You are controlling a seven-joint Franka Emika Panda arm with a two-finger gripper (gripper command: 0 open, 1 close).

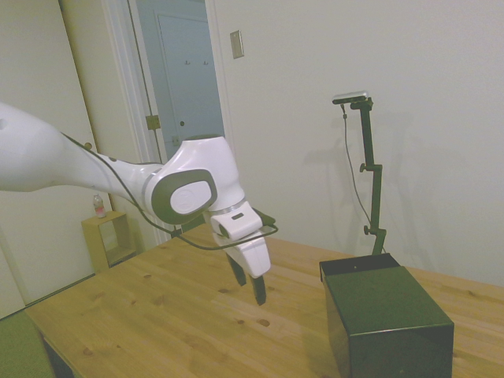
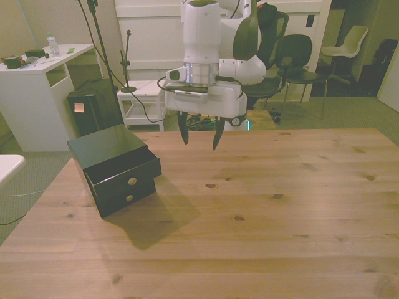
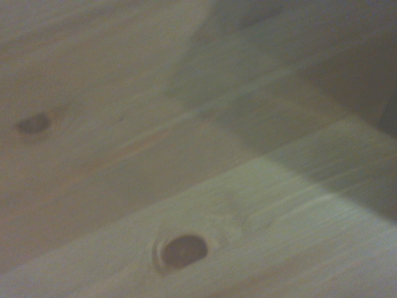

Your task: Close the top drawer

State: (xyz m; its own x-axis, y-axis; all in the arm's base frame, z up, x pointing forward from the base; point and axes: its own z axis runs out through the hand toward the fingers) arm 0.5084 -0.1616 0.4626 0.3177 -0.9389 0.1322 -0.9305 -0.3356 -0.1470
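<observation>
Beside top drawer (image 2: 122, 169), bare table (image 2: 280, 205)

My wrist view is all blurry. I can only make out soft wood boards of the table (image 3: 124, 155) and two dark knots (image 3: 181, 250), with a fuzzy shadow over one part. My fingers do not show there at all.

In the side view, my arm (image 1: 47, 157) is cut off by the picture's left edge. The black cabinet (image 1: 386, 323) is cut off at the bottom edge, and I see only its back and top, so its front is hidden.

In the front view, the top drawer (image 2: 121, 167) has a small round knob (image 2: 132, 180), too tiny to see well. My arm runs off the top edge there.
</observation>
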